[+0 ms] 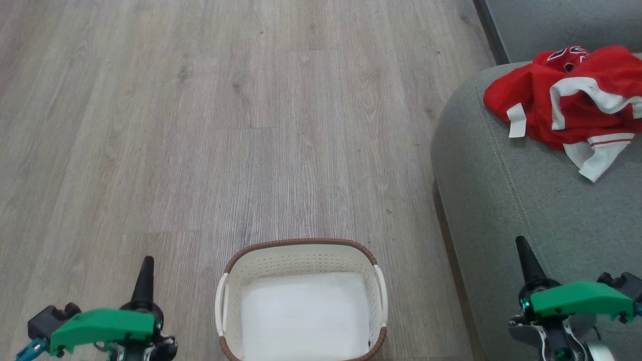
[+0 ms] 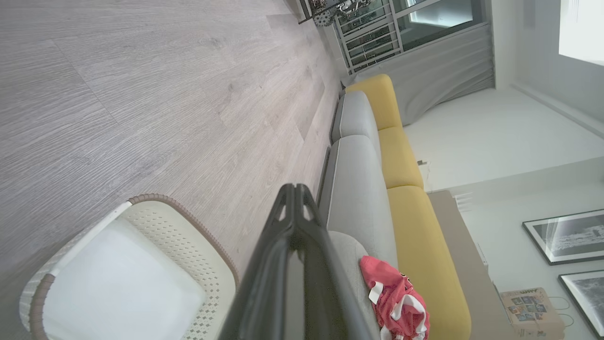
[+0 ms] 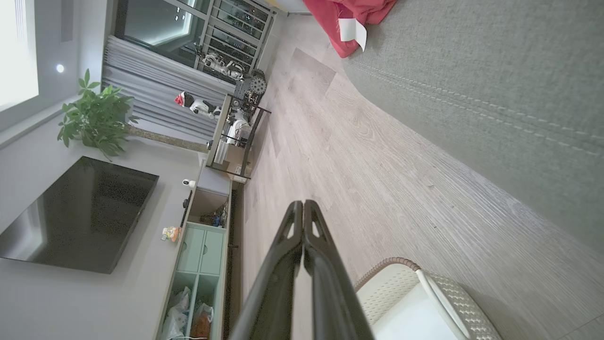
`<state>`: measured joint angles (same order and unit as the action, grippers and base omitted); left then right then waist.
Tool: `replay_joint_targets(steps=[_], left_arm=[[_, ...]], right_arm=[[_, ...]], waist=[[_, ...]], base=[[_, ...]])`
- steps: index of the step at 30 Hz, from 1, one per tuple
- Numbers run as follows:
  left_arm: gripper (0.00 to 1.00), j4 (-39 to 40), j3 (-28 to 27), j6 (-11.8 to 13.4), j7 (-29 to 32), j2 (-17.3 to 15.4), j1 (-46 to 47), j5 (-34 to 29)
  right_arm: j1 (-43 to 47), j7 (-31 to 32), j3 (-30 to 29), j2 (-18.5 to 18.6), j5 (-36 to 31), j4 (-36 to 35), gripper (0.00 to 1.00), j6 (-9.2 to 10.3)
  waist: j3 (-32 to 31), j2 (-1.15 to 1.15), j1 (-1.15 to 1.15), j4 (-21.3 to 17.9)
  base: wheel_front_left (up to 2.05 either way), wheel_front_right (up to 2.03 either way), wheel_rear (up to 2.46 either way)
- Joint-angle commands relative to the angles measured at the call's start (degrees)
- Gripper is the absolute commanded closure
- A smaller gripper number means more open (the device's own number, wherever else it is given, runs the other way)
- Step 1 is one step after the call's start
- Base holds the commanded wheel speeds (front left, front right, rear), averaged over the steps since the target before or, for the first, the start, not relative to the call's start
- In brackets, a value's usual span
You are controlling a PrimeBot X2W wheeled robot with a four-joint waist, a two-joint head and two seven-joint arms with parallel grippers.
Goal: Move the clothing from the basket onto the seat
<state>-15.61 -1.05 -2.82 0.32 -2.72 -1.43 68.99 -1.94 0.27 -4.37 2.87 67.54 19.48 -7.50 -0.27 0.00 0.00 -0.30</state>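
Observation:
The red clothing [image 1: 572, 95] with white trim lies bunched on the grey-green seat [image 1: 506, 190] at the upper right; it also appears as clothing [image 2: 396, 297] and clothing [image 3: 354, 14] in the wrist views. The white basket [image 1: 301, 250] with a brown rim stands on the floor at bottom centre, holding nothing but its white bottom; it shows too as basket [image 2: 141, 208] and basket [image 3: 401, 274]. My left gripper [image 1: 147, 261] is shut at the lower left, beside the basket. My right gripper [image 1: 520, 241] is shut at the lower right, over the seat's front part.
Grey wood-look floor [image 1: 200, 125] stretches ahead and left of the basket. The sofa has yellow back cushions [image 2: 401, 156]. Across the room stand a dark TV [image 3: 80, 212], a green cabinet [image 3: 203, 250], a plant [image 3: 94, 118] and a metal rack [image 3: 236, 127].

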Motion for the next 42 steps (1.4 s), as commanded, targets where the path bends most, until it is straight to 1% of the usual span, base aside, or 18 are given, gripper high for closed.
replay_joint_targets(steps=[1,6,7,35,42], left_arm=[[1.0,1.6,-2.1,-0.7,0.4,-0.2,3.3,1.5],[1.0,1.6,-2.6,-1.3,1.2,-0.2,3.9,4.6],[1.0,1.6,-2.9,-1.6,1.7,-0.2,4.3,6.4],[1.0,1.5,-5.5,-4.7,6.2,-0.2,7.6,23.1],[1.0,1.5,-5.5,-4.7,6.2,-0.2,7.6,23.2]], right_arm=[[-3.4,0.4,0.5,0.1,1.7,-2.4,1.0,0.0],[-3.6,1.2,0.1,0.1,4.9,-2.9,1.0,0.0],[-3.6,1.7,-0.1,0.1,6.9,-3.1,1.0,0.01],[-4.2,6.2,-2.2,0.0,24.6,-5.5,1.0,0.01],[-4.2,6.2,-2.2,0.0,24.6,-5.5,1.0,0.01]], waist=[[0.0,0.0,0.0,0.0],[0.1,0.0,0.0,0.1],[0.1,0.0,0.0,0.1],[0.5,0.0,0.0,0.3],[0.5,0.0,0.0,0.3]], base=[[0.0,0.0,0.0],[0.0,0.0,0.0],[0.0,0.0,0.0],[0.0,0.0,0.0],[0.0,0.0,0.0]])
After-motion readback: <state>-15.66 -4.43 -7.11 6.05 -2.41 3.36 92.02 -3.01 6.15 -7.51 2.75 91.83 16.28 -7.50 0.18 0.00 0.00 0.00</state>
